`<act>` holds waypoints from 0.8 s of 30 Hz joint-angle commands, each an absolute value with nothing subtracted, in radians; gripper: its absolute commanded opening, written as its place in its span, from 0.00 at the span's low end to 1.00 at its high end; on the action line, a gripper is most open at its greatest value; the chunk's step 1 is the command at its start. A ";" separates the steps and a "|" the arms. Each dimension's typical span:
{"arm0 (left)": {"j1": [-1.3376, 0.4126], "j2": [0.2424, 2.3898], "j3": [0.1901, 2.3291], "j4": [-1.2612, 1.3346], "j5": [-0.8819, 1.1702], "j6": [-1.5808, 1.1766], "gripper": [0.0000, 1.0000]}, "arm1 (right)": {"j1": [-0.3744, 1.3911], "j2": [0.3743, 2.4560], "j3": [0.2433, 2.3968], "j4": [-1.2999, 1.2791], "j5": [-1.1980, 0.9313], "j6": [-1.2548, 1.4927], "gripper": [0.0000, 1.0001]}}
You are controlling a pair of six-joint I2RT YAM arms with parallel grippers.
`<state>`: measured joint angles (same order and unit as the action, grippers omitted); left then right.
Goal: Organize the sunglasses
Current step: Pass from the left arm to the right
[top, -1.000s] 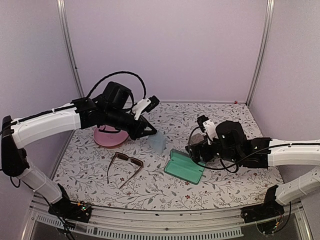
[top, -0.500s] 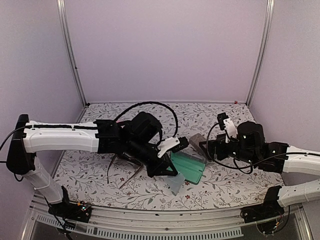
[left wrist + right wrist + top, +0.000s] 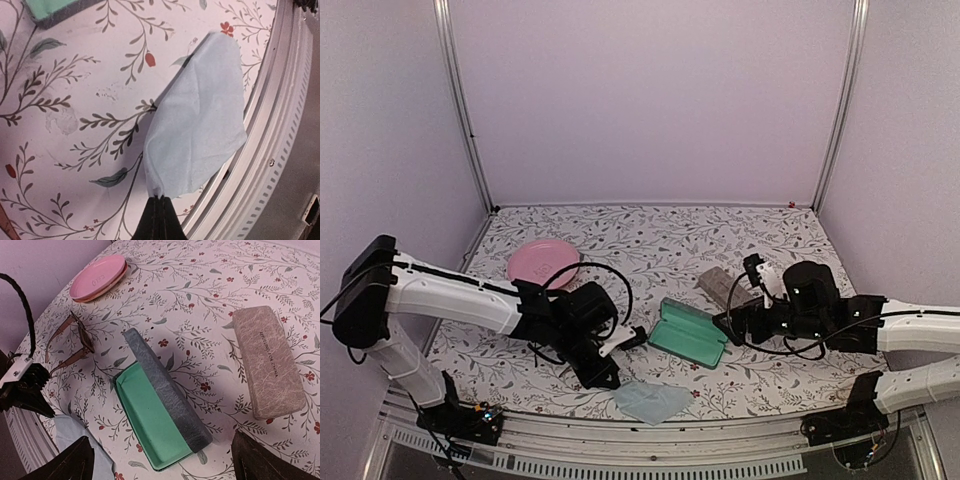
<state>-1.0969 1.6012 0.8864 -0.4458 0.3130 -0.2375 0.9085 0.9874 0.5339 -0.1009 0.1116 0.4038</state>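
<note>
The brown-framed sunglasses (image 3: 76, 338) with dark lenses lie on the flowered table, arms unfolded, left of the open case (image 3: 155, 415). In the top view my left arm covers them. My left gripper (image 3: 159, 199) is shut on a corner of the pale blue cloth (image 3: 197, 120), which lies spread at the table's front edge (image 3: 650, 401) and partly over the metal rail. My right gripper (image 3: 160, 442) hovers open above the open case's green lining, nothing between its fingers (image 3: 75, 460).
The open case (image 3: 688, 333) has a blue-grey lid and a green inside. A closed grey-brown case (image 3: 267, 362) lies to its right. A pink round dish (image 3: 542, 263) sits at the back left. The aluminium rail (image 3: 280, 150) runs along the front edge.
My left arm has swung from the middle of the table to the front edge, carrying the cloth with it. My right arm has shifted slightly right.
</note>
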 commanded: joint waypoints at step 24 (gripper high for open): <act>-1.012 1.398 0.761 -0.221 0.371 -0.402 0.00 | 1.278 1.414 0.558 0.085 -0.059 0.650 0.82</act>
<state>-1.0245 1.4185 0.7876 -0.2909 0.3389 -0.3668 1.2572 1.4044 0.5270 0.0505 -0.1024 0.6201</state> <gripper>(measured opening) 0.006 0.820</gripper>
